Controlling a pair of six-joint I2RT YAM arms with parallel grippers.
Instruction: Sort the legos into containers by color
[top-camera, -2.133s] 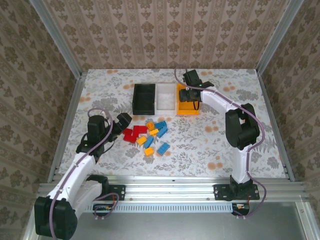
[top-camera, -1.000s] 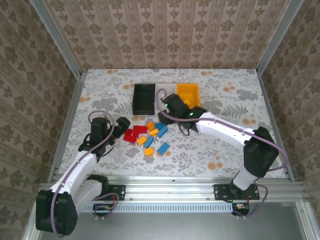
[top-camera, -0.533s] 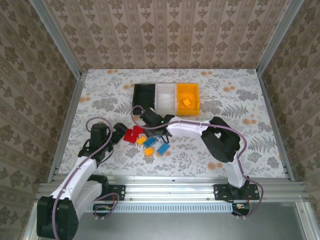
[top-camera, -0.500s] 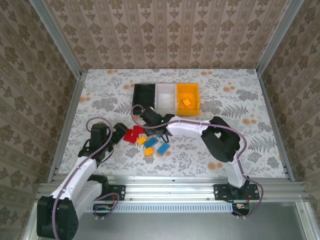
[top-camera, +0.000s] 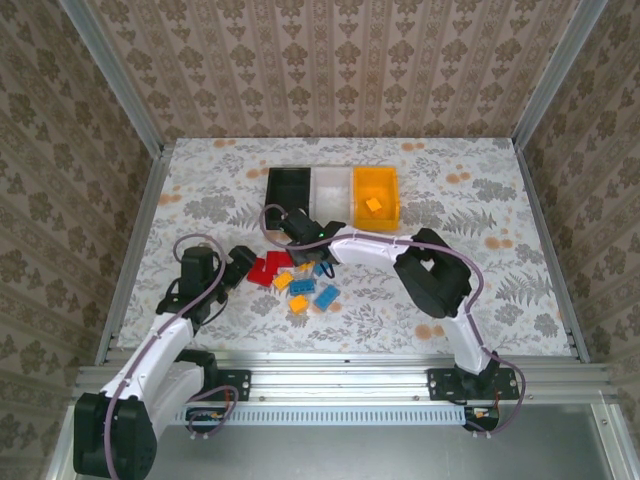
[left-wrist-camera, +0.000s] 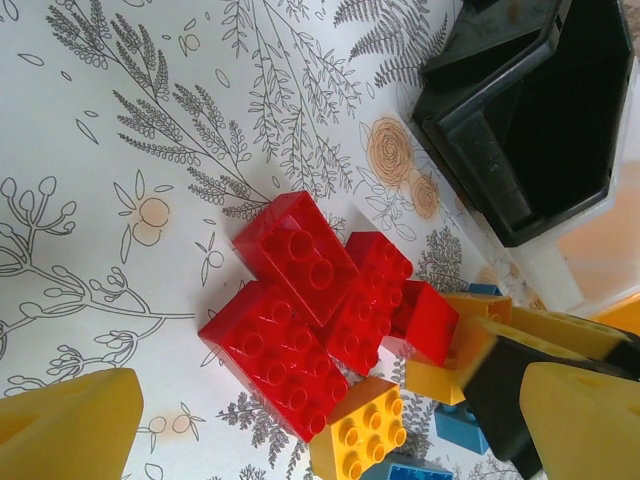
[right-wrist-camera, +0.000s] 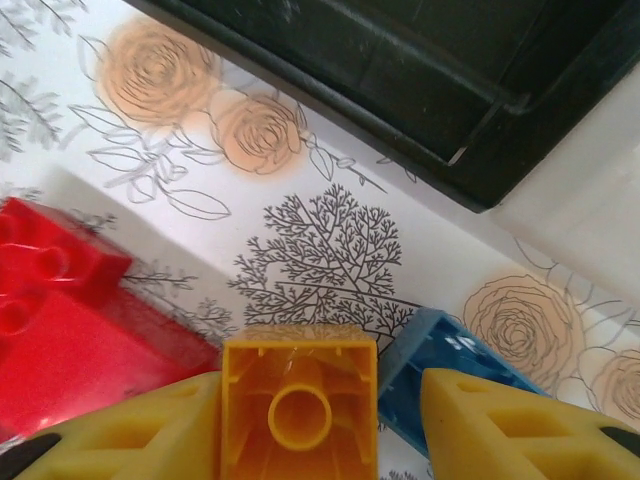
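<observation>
On the floral table (top-camera: 500, 260) (damask walls (top-camera: 330, 70)): legos (top-camera: 327, 296).

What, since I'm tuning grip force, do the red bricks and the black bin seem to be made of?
Red bricks: hard moulded plastic by the look, glossy, with crisp studs and soft highlights. Black bin: likely rigid plastic too, semi-gloss, with moulded ledges and a faint sheen on its walls.

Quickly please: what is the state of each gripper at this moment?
Left gripper: open, holding nothing.
Right gripper: orange-yellow brick between the jaws; whether it is gripped cannot be told.
</observation>
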